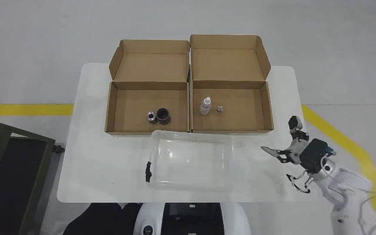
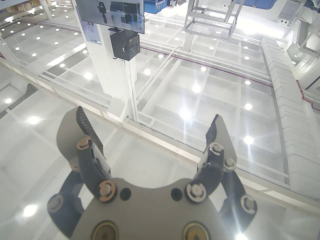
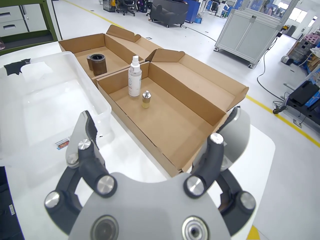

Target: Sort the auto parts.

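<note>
Two open cardboard boxes stand side by side at the back of the white table. The left box (image 1: 120,111) (image 3: 82,44) holds two dark cylindrical parts (image 1: 158,116) (image 3: 97,63). The right box (image 1: 264,111) (image 3: 200,116) holds a white spray bottle (image 1: 205,106) (image 3: 134,78) and a small metal fitting (image 1: 221,108) (image 3: 146,99), both upright. My right gripper (image 1: 281,136) (image 3: 160,123) hovers open over the table's right edge, just in front of the right box, with nothing between its fingers. My left gripper (image 2: 150,128) is open and empty, pointing up at the ceiling.
A clear plastic bin (image 1: 170,140) (image 3: 62,58) with a black latch (image 1: 148,171) sits in front of the boxes, nothing visible inside. A yellow line (image 1: 35,109) marks the floor on both sides of the table (image 1: 88,170).
</note>
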